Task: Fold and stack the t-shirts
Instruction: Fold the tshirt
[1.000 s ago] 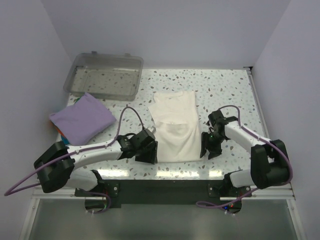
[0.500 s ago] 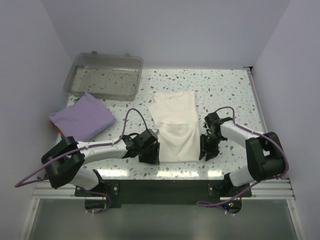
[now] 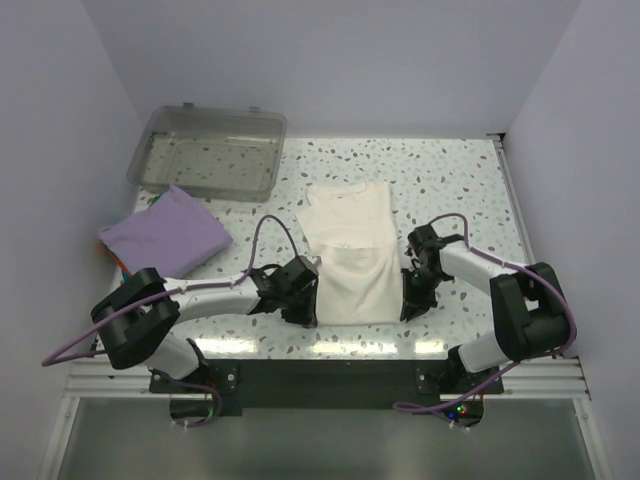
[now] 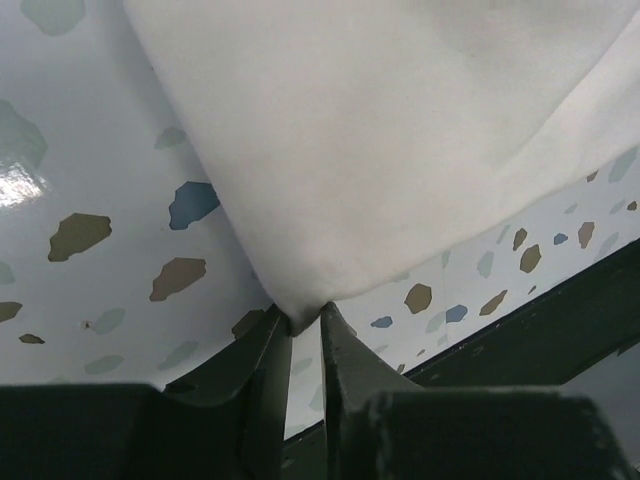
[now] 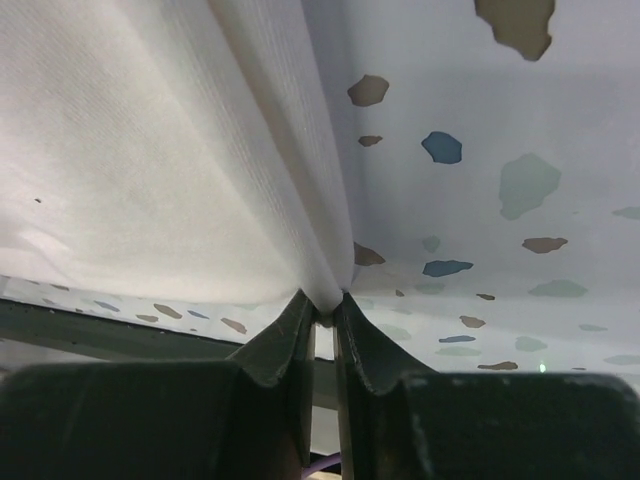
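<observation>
Cream-white t-shirt (image 3: 350, 260) lies at centre as I watch my left gripper (image 4: 306, 322) pinch its seven-o'clock hem corner and my right gripper (image 5: 325, 305) its five-o'clock corner; lavender t-shirt (image 3: 165, 240) sits at nine o'clock.

The white-and-black left arm (image 3: 210, 295) lies low, stretched rightward from its base with a purple cable (image 3: 268, 232) looping above the wrist. Its black two-finger left gripper (image 4: 305, 320) angles down at the table. The jaws are pressed nearly together, pinching the near left corner of the cream-white cloth t-shirt (image 4: 380, 150). The white-and-black right arm (image 3: 475, 265) reaches leftward from its base, its wrist bent back toward the near edge. The black right gripper (image 5: 325, 305) nips the shirt's near right corner between almost closed jaws.
</observation>
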Robot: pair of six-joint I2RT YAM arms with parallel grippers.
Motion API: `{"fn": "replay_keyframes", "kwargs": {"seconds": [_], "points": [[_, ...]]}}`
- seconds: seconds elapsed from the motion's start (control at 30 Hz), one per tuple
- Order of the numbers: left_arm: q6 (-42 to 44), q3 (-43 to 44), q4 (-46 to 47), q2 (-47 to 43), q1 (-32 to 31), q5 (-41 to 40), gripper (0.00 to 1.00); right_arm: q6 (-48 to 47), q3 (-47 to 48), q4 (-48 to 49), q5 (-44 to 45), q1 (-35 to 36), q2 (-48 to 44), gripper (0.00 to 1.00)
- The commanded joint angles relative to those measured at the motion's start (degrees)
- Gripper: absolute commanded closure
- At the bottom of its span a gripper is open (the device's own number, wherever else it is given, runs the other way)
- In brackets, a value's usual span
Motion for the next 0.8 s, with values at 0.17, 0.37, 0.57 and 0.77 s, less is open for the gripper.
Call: {"fn": "replay_keyframes", "kwargs": {"seconds": [0.17, 0.37, 0.57, 0.77], "points": [[2.3, 1.2, 0.8, 1.9, 0.5, -1.4, 0.94, -0.8, 2.0, -3.0, 0.3, 0.7, -0.8, 0.99], [2.4, 1.8, -4.6, -3.4, 0.5, -1.4, 1.0, -1.4, 6.4, -11.4, 1.6, 0.9, -3.4, 1.0], [2.4, 4.6, -14.9, -9.8, -1.3, -0.2, 1.0, -1.0, 8.9, -20.5, 1.0, 1.3, -8.0, 1.0], [-2.7, 5.0, -21.0, -15.7, -5.0, 5.0, 1.0, -0.6, 11.3, -31.4, 0.4, 2.3, -15.0, 1.0]]}}
